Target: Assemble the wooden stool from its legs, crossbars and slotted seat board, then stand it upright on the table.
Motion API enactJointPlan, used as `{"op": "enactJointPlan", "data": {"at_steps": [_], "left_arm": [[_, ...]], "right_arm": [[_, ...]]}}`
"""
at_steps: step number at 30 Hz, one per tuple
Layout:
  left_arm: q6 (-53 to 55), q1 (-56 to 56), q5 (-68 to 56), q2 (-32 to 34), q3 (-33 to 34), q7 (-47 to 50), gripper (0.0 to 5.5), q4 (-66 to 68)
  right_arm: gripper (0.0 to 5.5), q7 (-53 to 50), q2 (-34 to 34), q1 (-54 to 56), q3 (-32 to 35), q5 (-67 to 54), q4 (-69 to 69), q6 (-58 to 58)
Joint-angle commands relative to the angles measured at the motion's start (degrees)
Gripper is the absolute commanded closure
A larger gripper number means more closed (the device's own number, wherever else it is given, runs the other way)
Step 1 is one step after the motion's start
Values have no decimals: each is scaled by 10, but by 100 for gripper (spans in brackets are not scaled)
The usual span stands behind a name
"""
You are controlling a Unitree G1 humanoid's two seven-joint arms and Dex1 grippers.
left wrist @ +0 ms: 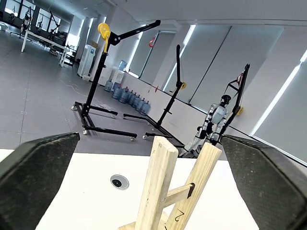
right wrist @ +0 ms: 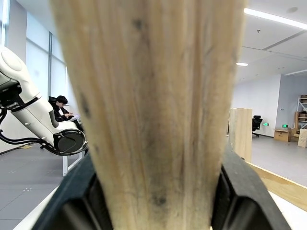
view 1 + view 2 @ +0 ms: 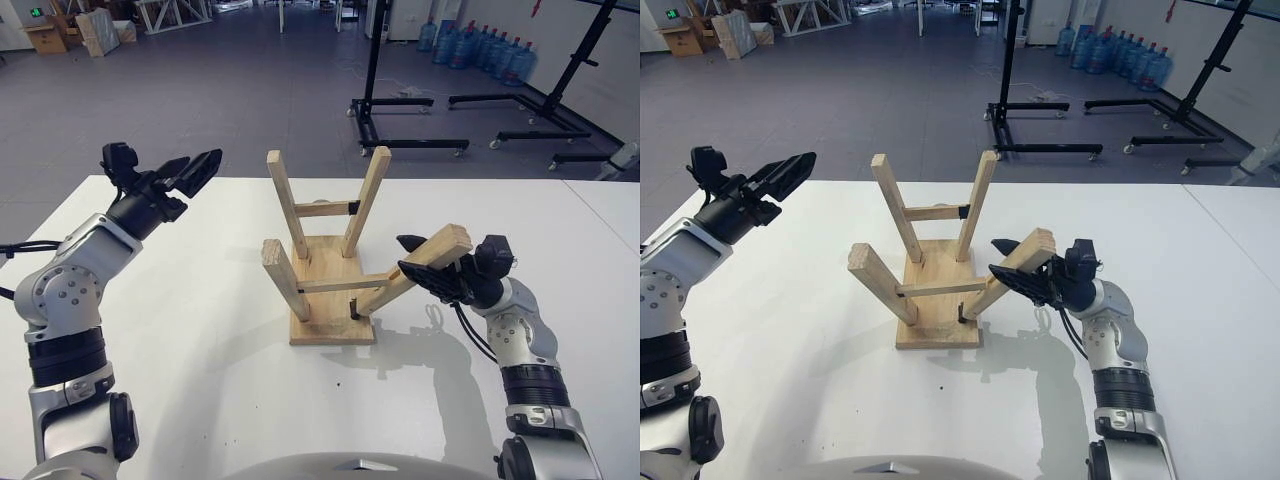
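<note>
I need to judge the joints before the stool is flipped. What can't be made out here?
- Leg sockets in the seat board: too small in the eye views, partly behind crossbars.
- Seat board's downward face: against the table.
- Pad contact of the right gripper: the held leg blocks the right wrist view.
- Bases of the far legs: cut by the left wrist view's edge.

Bright, even ceiling light floods the white surface [image 3: 200, 340], and a soft shadow spreads just under the right claw [image 3: 425, 262]. Clamped in that claw, the wooden leg [image 2: 153, 96] looms blurry up close.
</note>
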State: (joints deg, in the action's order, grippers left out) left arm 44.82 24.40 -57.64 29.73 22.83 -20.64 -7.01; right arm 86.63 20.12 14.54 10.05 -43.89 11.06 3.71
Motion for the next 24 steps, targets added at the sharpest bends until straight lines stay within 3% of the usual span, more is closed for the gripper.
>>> {"op": "enactJointPlan", "data": {"at_steps": [1, 24], "left_arm": [[10, -8, 1, -2, -5, -2, 10, -12], [9, -13, 5, -7, -16, -6, 10, -20]], "right_arm": [[345, 4, 7, 7, -5, 5, -8, 4], [345, 19, 23, 17, -27, 34, 0, -20]]}}
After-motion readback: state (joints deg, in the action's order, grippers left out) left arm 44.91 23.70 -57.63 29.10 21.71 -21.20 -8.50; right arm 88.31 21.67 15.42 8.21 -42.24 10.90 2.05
